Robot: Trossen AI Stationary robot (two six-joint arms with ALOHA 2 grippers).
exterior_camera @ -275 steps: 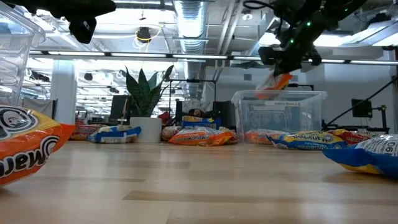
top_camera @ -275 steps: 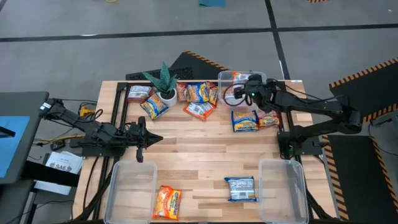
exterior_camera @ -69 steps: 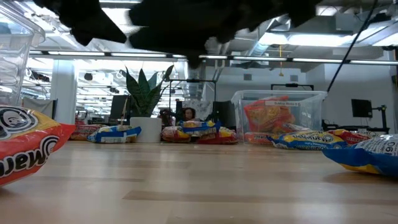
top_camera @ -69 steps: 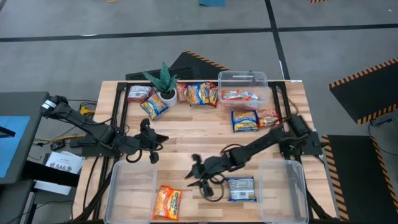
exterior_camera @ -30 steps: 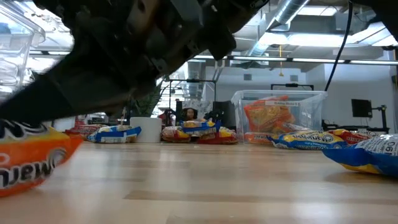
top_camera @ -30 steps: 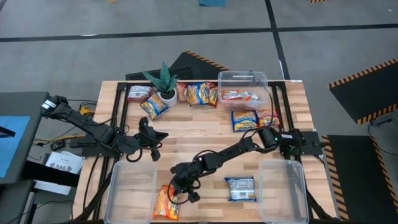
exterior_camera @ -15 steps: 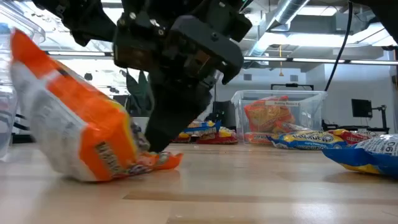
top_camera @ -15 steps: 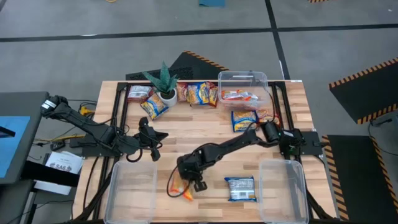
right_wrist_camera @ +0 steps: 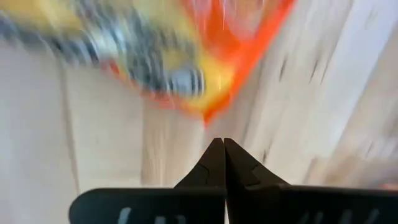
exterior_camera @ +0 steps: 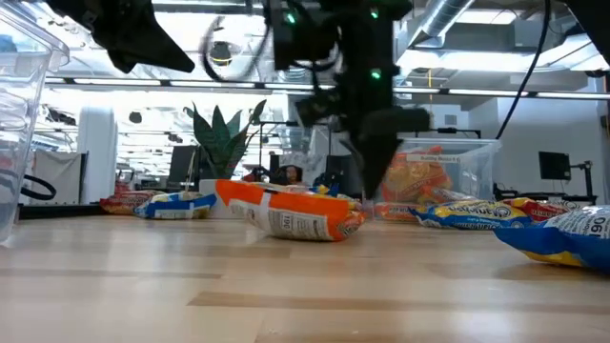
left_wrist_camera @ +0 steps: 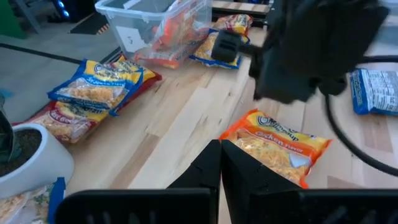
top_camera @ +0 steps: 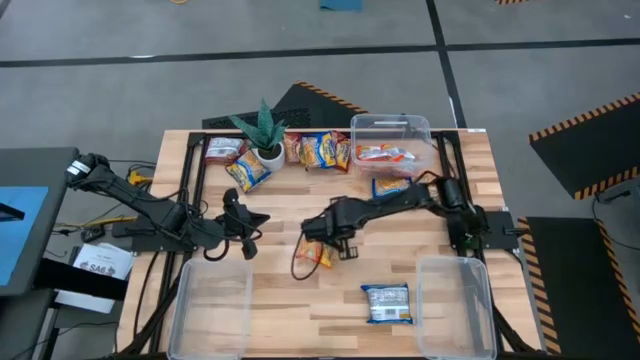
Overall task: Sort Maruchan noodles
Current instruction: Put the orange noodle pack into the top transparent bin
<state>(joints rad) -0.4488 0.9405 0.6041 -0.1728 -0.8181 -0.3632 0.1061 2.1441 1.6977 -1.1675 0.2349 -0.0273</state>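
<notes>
Fingers (right_wrist_camera: 219,163) closed, orange packet (right_wrist_camera: 186,56) just beyond them.

Counter (top_camera: 300,215): pale, matt wood planks. Noodle packets (exterior_camera: 291,211): glossy, crinkled plastic film. Bins (top_camera: 212,305): clear, smooth plastic. Plant pot (top_camera: 268,155): white, smooth.

Orange-yellow noodle packet (top_camera: 312,254); blue-yellow packet (top_camera: 386,303); pale striped wooden table (top_camera: 280,215).

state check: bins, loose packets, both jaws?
Rear clear bin: holds a red-white packet.
Front-left bin: empty.
Front-right bin: empty.
Orange chicken ramen packet: loose on the table, mid-table.
Blue packet: flat near the front edge.
Right gripper: jaws shut, empty.
Left gripper: jaws shut, empty.
</notes>
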